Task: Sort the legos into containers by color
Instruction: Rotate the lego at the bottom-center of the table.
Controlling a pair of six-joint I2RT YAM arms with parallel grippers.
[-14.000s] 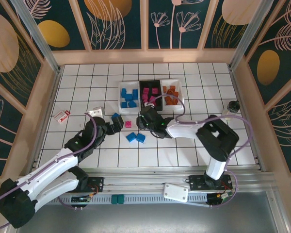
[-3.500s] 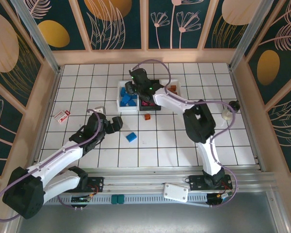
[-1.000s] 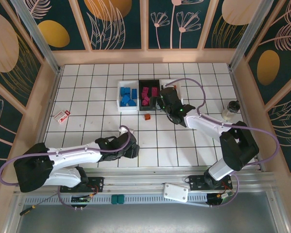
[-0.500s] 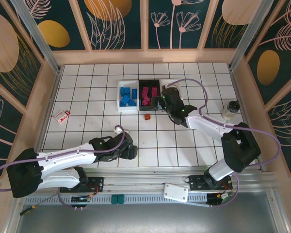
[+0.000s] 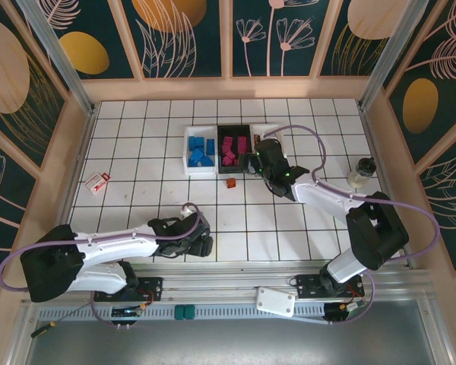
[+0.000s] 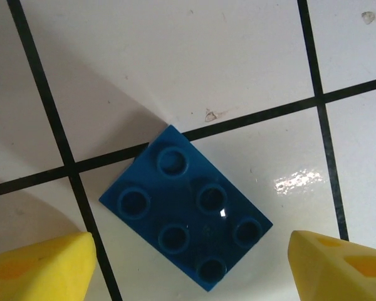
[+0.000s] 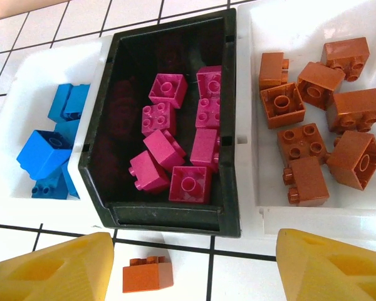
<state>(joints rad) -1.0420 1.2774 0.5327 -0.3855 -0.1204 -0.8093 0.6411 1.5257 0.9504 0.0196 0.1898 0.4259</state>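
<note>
In the left wrist view a blue lego (image 6: 187, 214) lies flat on the white tiles, across a black grout line. My left gripper (image 6: 189, 266) hangs open just above it, with one yellow fingertip (image 6: 41, 266) on each side. In the top view this gripper (image 5: 203, 242) hovers near the table's front edge. My right gripper (image 7: 191, 269) is open and holds nothing, in front of the black tray (image 7: 169, 214) of pink legos. An orange-brown lego (image 7: 148, 274) lies on the tiles between its fingers, nearer the left one. Blue legos fill the left white tray (image 7: 12, 113), orange-brown ones the right white tray (image 7: 313, 216).
The three trays (image 5: 201, 163) stand in a row at mid-table, with the loose orange-brown lego (image 5: 231, 182) just in front. A white-and-red card (image 5: 96, 182) lies at the left. A small jar-like object (image 5: 360, 173) stands at the right wall.
The left gripper has moved toward the near edge and down over the blue lego. The right gripper has moved to the right, risen and opened in front of the trays.
</note>
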